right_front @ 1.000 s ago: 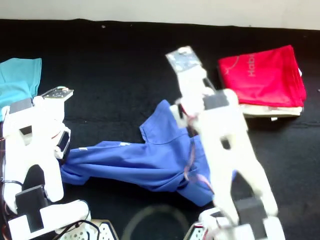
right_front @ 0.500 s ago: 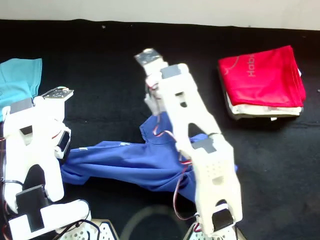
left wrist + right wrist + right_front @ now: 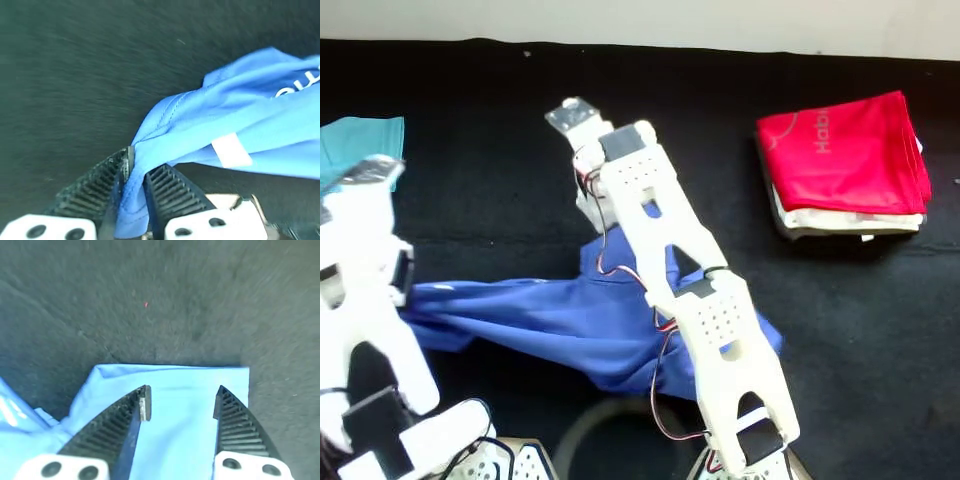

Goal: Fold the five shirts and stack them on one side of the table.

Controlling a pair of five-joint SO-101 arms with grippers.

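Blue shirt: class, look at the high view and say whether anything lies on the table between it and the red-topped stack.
Nothing visible does. Bare black table separates the blue shirt from the stack. The right hand hangs open above the shirt's far edge, not in that gap.

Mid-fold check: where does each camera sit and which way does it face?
High view: fixed above the table, looking down on the blue shirt, the folded red shirt, the left arm and right arm.
Left wrist view: on the left arm, facing the table; left gripper fingers shut on the blue shirt's bunched edge.
Right wrist view: on the right arm, facing down; right gripper fingers open over a flat shirt corner.
Shared: all three show the blue shirt.
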